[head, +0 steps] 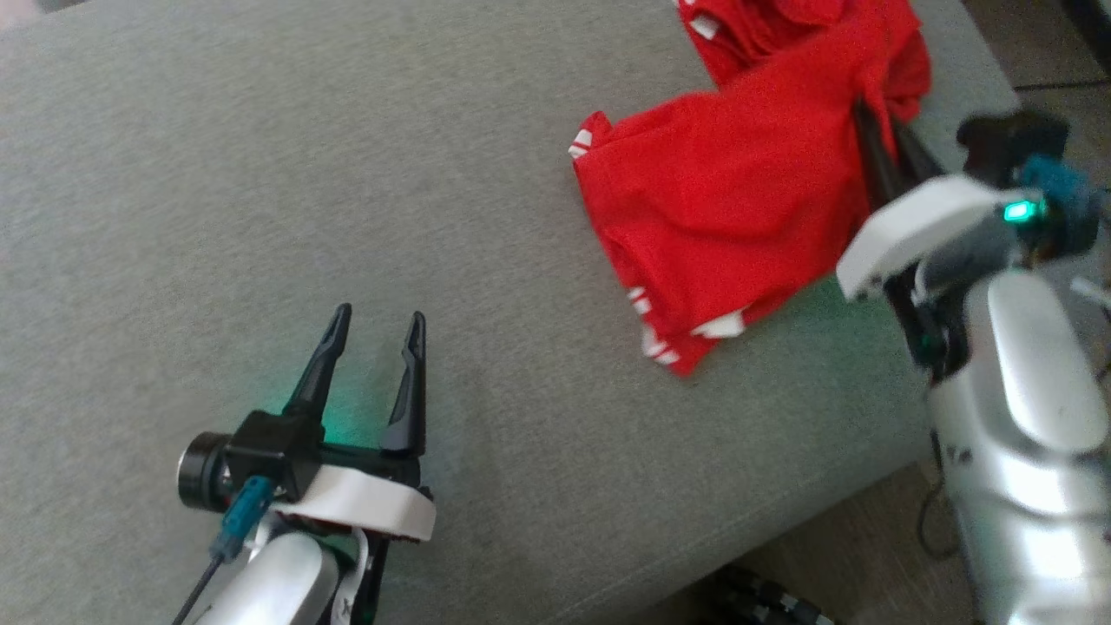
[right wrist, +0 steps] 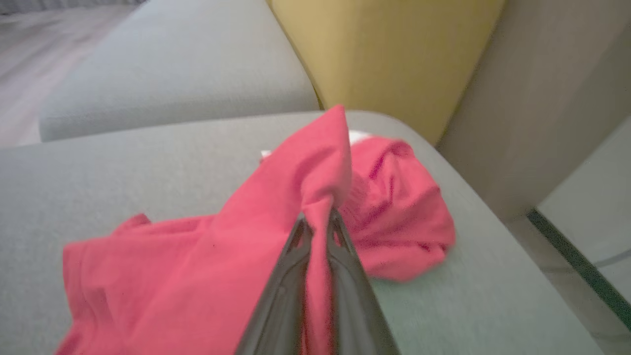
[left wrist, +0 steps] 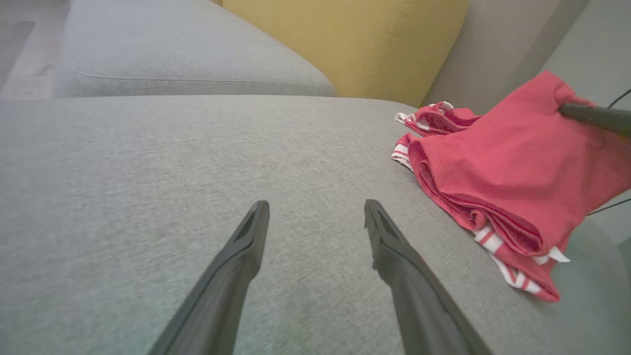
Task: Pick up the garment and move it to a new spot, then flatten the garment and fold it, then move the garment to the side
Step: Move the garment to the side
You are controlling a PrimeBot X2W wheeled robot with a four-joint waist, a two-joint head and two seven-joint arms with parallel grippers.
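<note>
You are lifting the red garment (head: 729, 200), which lies at the upper right of the head view on the grey sofa cushion (head: 260, 174), one fold raised and the rest trailing. Raise it until the white-striped hem (head: 664, 347) clears the seat before you carry it across, and go slowly, since the pinch looks thin and may slip. Your right gripper (right wrist: 318, 219) is clenched on that raised fold, with cloth squeezed between its fingers. Your left gripper (head: 379, 319), at lower left, has its fingers spread and empty over bare cushion, well apart from the garment.
</note>
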